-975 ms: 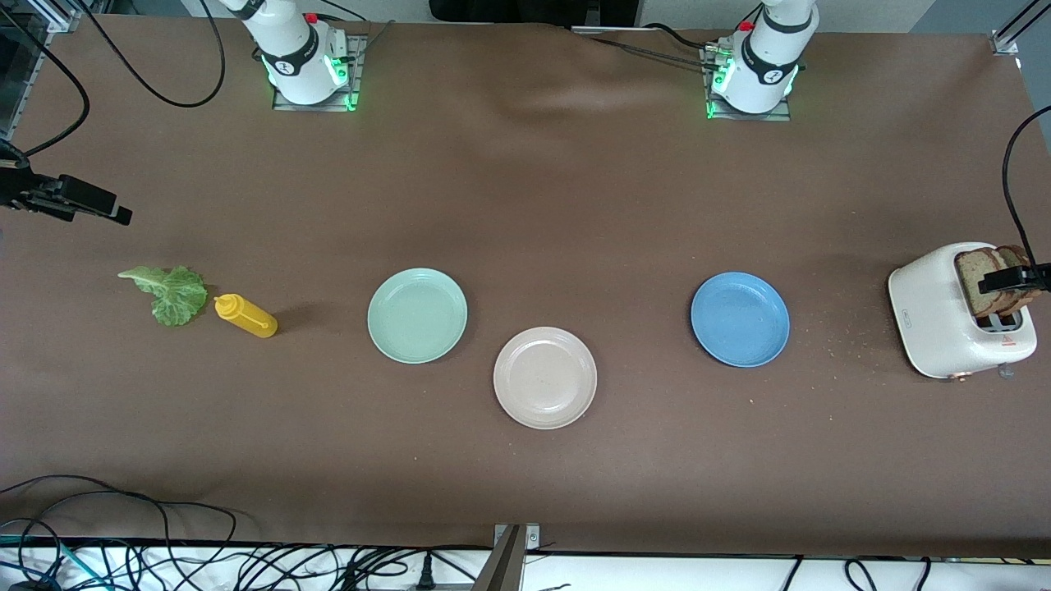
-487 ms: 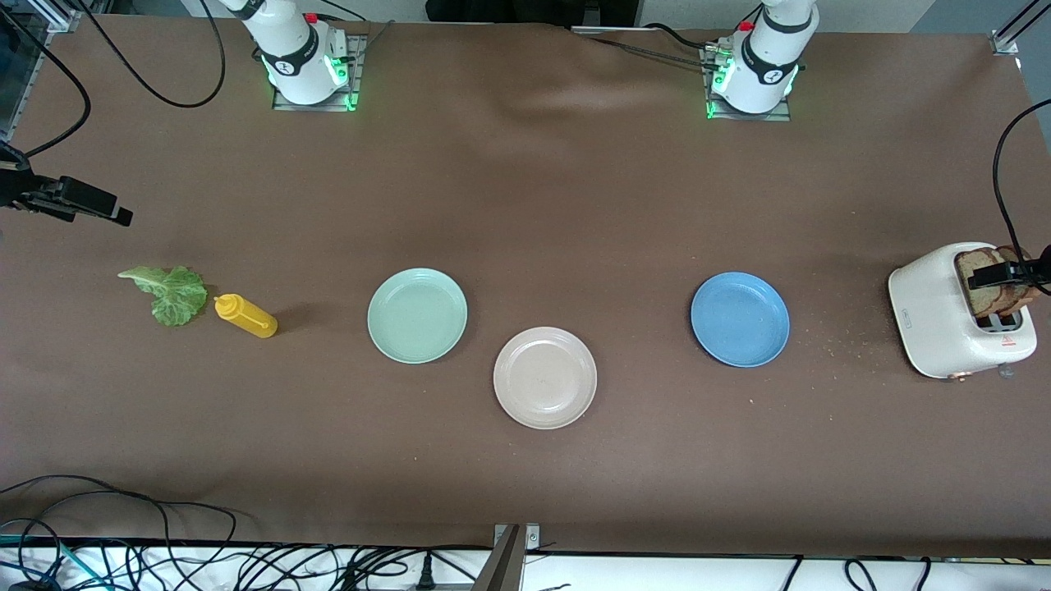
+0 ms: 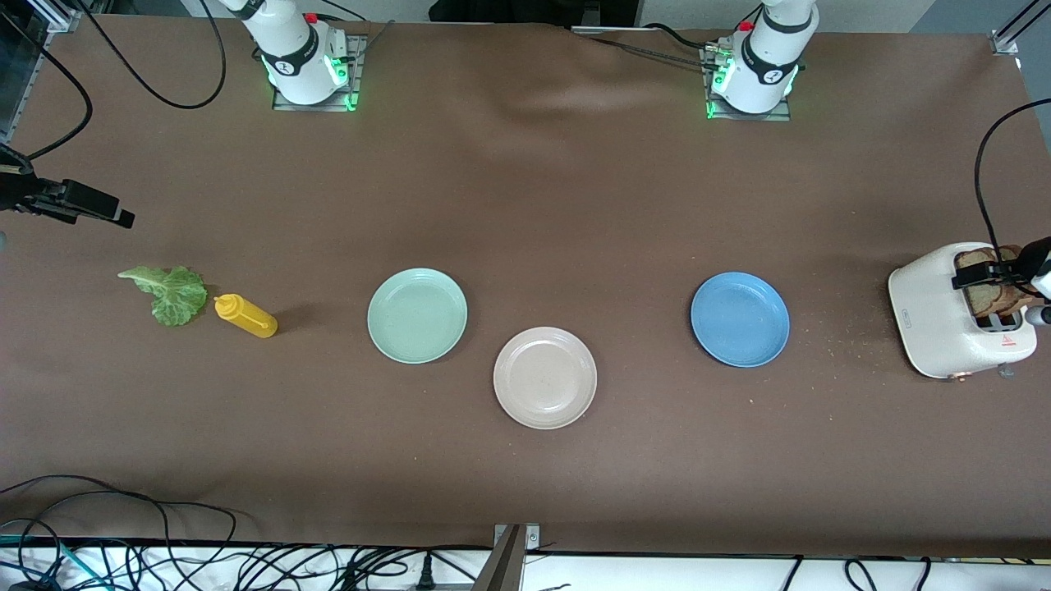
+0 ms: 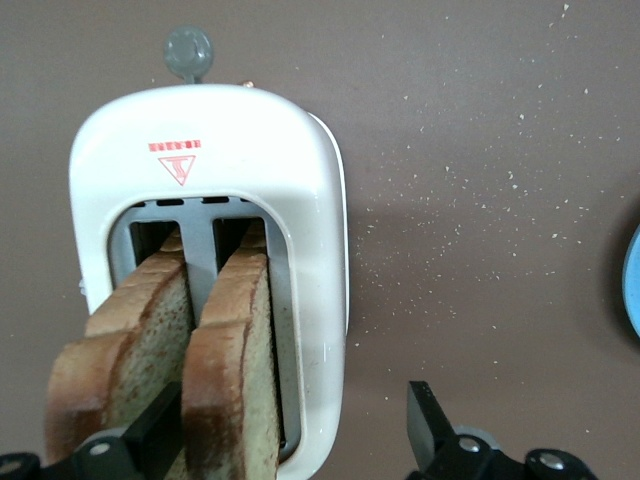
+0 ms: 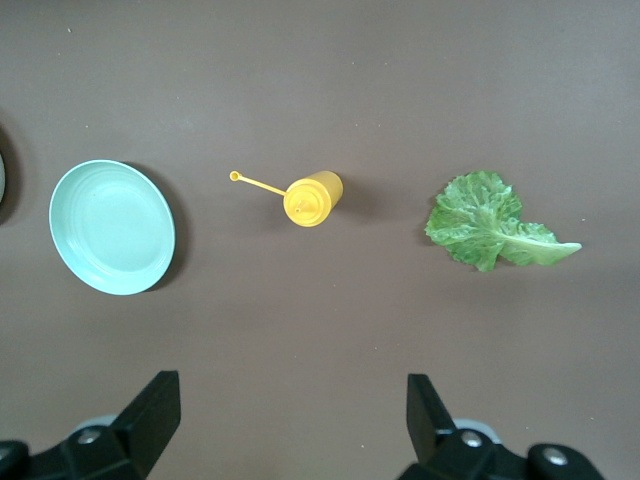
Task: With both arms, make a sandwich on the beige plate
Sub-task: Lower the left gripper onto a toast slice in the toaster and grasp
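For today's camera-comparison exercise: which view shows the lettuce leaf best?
The right wrist view: the lettuce leaf shows large, ruffles and midrib clear. The front view shows it small, beside the yellow bottle. The left wrist view misses it.

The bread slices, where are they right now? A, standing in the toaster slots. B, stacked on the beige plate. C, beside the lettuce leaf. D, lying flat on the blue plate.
A: both bread slices stand upright in the slots of the white toaster, with the left tool open around one of them; the beige plate is bare.
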{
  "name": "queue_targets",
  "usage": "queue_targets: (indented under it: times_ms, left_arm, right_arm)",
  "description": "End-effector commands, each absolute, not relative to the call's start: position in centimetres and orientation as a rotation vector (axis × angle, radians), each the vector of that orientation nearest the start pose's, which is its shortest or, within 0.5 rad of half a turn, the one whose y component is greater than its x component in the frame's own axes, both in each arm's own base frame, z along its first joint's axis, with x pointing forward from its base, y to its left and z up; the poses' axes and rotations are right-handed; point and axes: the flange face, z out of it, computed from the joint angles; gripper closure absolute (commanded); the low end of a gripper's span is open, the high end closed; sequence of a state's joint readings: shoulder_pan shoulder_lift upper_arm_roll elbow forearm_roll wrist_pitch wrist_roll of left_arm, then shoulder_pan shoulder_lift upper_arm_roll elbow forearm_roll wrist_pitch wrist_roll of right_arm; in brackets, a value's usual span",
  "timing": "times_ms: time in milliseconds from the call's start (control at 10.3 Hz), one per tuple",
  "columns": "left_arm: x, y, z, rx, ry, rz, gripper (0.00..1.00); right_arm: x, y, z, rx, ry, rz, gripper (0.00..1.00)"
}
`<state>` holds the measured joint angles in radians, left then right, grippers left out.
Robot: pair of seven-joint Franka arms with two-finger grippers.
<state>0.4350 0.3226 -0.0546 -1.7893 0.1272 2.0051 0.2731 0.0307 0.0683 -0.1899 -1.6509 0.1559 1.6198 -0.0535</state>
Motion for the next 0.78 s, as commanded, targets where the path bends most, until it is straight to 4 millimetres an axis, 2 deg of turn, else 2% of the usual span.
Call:
queue_targets:
  times_ms: [0,97,195,292,390,682]
  left_arm:
    - [56.5,24.6,36.6,-3.07,-0.077,0.181,0.35]
    - [56.2,25.0,36.7,-3.066,-0.068,0.189,0.49]
    - [56.0,25.2,37.2,-3.061,-0.036,0.189,0.64]
    - [55.6,25.8,37.6,-3.063,-0.007,0.195,0.85]
    - [55.1,26.6,37.8,-3.065,-0.001,0.199,1.0]
    - [55.3,26.7,38.3,-3.066,0.023,0.188,1.0]
  right_arm:
    - [56.8,-7.4,56.1,-2.978,0.162,0.146,0.0]
    - [56.6,-7.8,56.6,-2.982,0.166,0.148,0.0]
    - [56.1,-9.2,58.1,-2.998,0.193,0.14,0.0]
    - [55.7,-10.2,59.8,-3.004,0.217,0.138,0.0]
    - [55.2,-11.8,60.5,-3.011,0.257,0.135,0.0]
    - [53.3,-14.9,61.2,-2.986,0.347,0.221,0.0]
